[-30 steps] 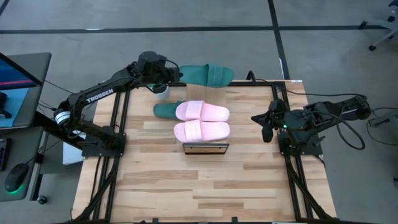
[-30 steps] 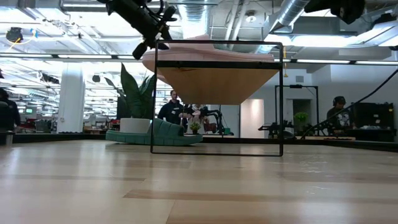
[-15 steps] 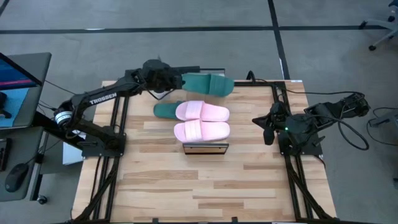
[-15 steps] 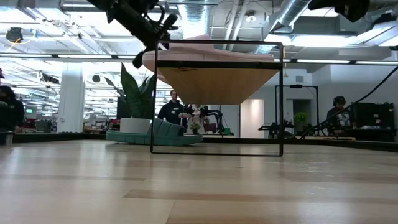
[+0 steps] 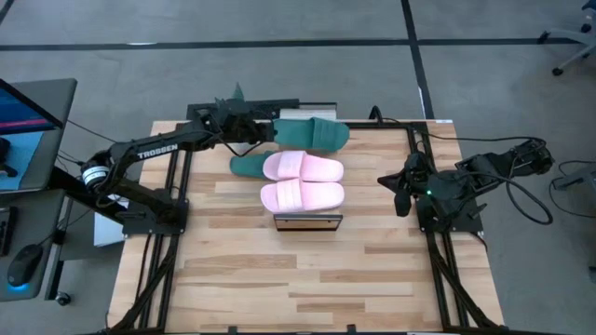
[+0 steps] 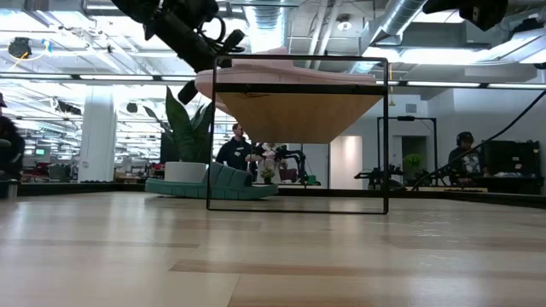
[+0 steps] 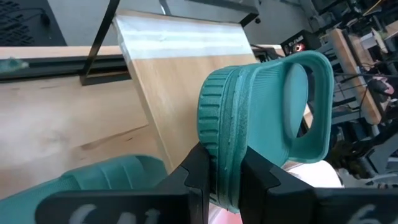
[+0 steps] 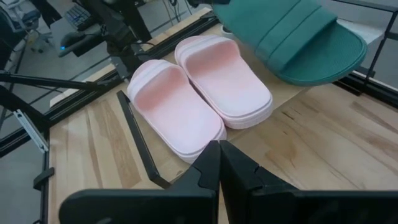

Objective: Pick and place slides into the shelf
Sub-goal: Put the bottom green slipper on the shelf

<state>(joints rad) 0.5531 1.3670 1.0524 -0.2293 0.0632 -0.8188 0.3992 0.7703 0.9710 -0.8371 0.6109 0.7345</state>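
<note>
Both pale pink slides lie side by side, soles down, on the shelf at mid table. One dark green slide rests sole down on the table at the shelf's left, partly hidden under a pink one. The other green slide is in the air over the shelf's far part, in my left gripper, which is shut on it. My right gripper waits shut near the table's right edge. My left gripper pinches the green slide's heel end between its two fingers, one finger against the sole's underside and the other against the footbed. The fingers come roughly level from the table's left, along the slide. The slide is lifted clear, its strap end pointing right.
Black frame rails run along the table's left and right sides. A monitor and a mouse sit off the left edge. Bare wood stretches from the shelf toward the near edge. People show in the room beyond.
My left gripper has carried the green slide from over the table's far edge toward the near edge, closer to the shelf and the pink slides, and its wrist has turned. The slide has stayed in the hold.
</note>
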